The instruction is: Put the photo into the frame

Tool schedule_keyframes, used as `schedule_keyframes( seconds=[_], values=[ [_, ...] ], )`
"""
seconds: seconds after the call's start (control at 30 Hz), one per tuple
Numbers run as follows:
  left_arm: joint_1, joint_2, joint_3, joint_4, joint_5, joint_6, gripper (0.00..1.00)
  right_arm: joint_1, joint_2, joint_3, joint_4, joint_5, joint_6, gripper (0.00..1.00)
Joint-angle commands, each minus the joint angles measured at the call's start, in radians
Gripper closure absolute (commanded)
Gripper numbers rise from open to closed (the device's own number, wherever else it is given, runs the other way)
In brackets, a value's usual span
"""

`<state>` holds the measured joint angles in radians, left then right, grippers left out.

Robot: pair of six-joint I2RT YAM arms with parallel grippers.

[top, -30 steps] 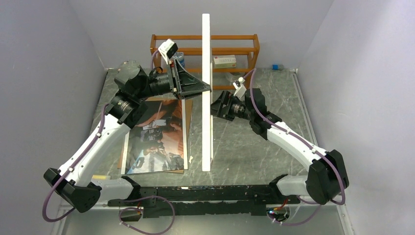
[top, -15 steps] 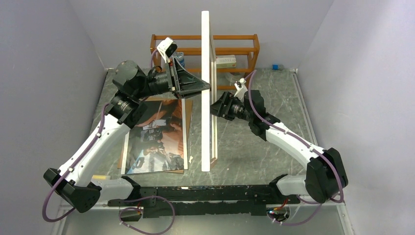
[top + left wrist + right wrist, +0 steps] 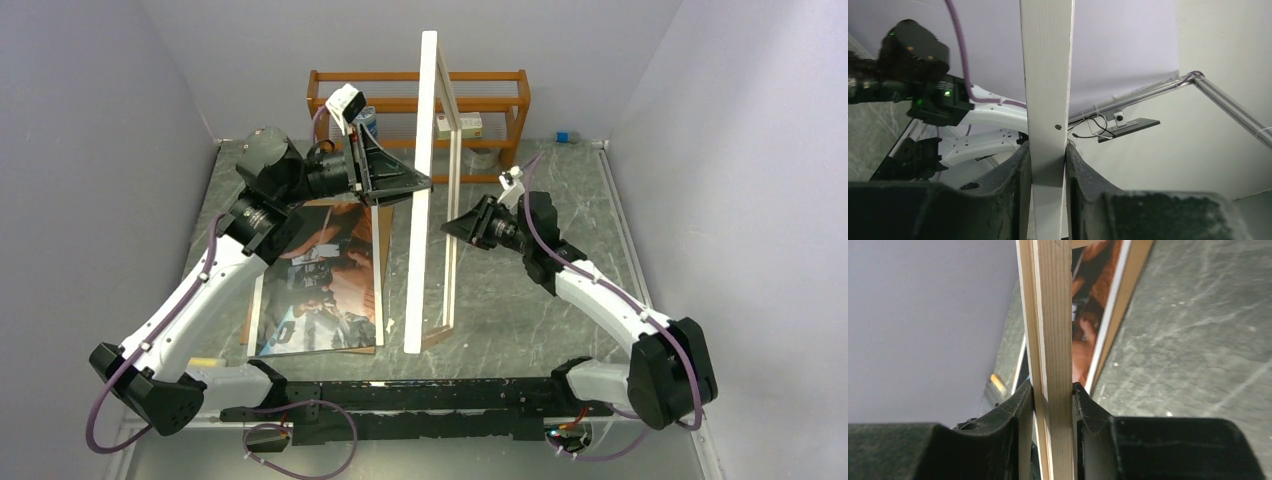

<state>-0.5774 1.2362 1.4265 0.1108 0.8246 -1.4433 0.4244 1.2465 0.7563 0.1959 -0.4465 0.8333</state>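
- The frame is held on edge above the middle of the counter, its long side running up and leaning slightly. Its silver-white front rim faces left and its light wood back rim faces right.
- The left end effector pinches the white rim partway up. In the left wrist view both fingers press against the rim's two faces.
- The right end effector clamps the wood back rim from the other side, a little lower. The right wrist view shows its fingers tight on the wood strip.
- The photo lies flat on a brown backing board just left of the frame.
- An orange shelf rack stands against the back wall, behind the frame.
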Motion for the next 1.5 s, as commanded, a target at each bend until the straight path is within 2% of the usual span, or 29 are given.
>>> schedule_keyframes(
  seconds=[0.0,0.1,0.17,0.27,0.5,0.67,0.83,0.97,1.17,1.47],
  values=[
    [0.003,-0.066,-0.030,-0.072,-0.024,0.108,0.56,-0.051,-0.097,-0.009,-0.121,0.090,-0.083,0.93],
    [0.019,-0.089,-0.084,-0.107,-0.032,0.132,0.38,-0.067,-0.158,-0.009,-0.240,0.139,-0.173,0.93],
    [0.033,-0.096,-0.109,-0.151,-0.030,0.150,0.33,-0.076,-0.186,0.000,-0.305,0.144,-0.218,0.93],
    [0.067,-0.095,-0.122,-0.238,-0.015,0.200,0.32,-0.085,-0.198,0.032,-0.401,0.174,-0.256,0.93],
    [0.179,-0.072,-0.038,-0.661,-0.056,0.490,0.31,-0.119,-0.145,0.137,-0.658,0.293,-0.320,0.94],
    [0.190,-0.044,-0.090,-0.703,-0.077,0.564,0.37,-0.143,-0.117,0.172,-0.756,0.367,-0.358,0.94],
    [0.189,-0.042,-0.244,-0.572,-0.077,0.587,0.41,-0.170,-0.096,0.190,-0.819,0.433,-0.375,0.87],
    [0.188,-0.003,-0.323,-0.537,-0.090,0.631,0.43,-0.181,-0.075,0.175,-0.849,0.499,-0.384,0.86],
    [0.188,0.068,-0.507,-0.255,-0.069,0.606,0.45,-0.199,-0.022,0.130,-0.825,0.558,-0.396,0.84],
    [0.149,0.313,-0.509,-0.119,-0.079,0.620,0.49,-0.245,0.146,0.160,-0.747,0.615,-0.430,0.84]
  ],
)
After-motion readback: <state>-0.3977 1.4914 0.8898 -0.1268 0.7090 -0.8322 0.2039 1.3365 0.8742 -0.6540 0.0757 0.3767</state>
